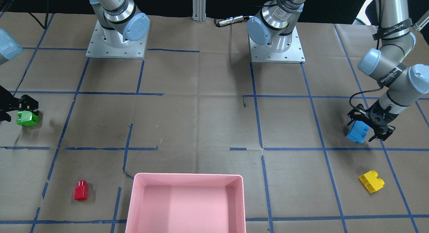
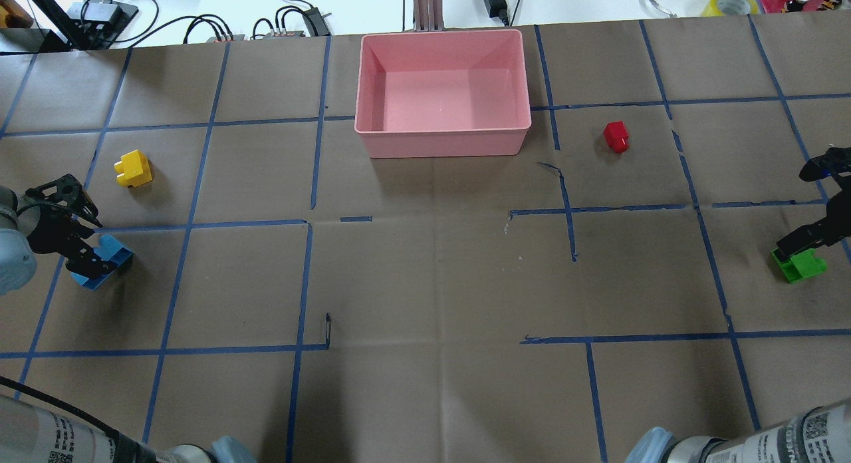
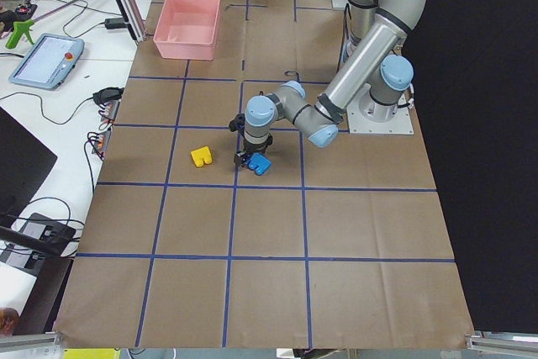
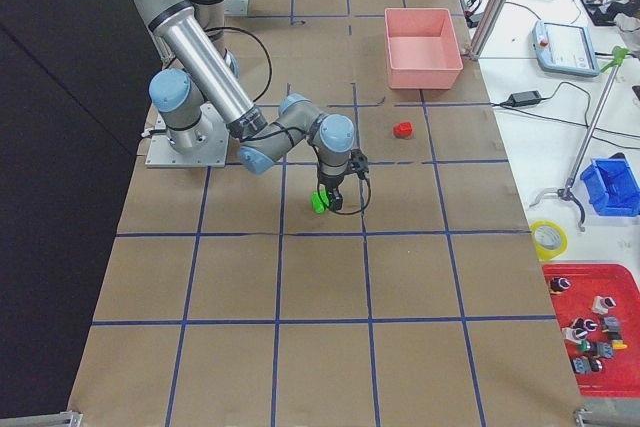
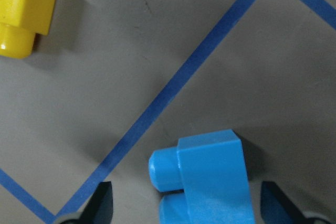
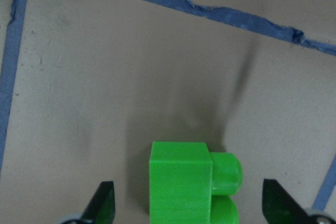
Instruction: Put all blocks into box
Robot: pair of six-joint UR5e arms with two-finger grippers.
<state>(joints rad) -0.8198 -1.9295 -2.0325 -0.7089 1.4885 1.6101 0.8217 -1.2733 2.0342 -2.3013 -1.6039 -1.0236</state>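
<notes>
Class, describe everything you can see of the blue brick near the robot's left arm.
The blue brick is glossy plastic: a blocky body with rounded studs, lying on its side, studs pointing sideways. It seems to rest on the brown paper, near a blue tape line. The open left tool straddles it, fingers not touching.

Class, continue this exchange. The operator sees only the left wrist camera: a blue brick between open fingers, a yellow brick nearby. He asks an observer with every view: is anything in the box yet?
Observer: No, the shallow pink plastic tray holds no bricks.
Operator: What is the other arm doing?
Observer: The right gripper is open, one finger each side of the green studded plastic brick.
Operator: Any brick unattended?
Observer: A small red plastic brick lies apart from the tray, on the right arm's side.
</notes>
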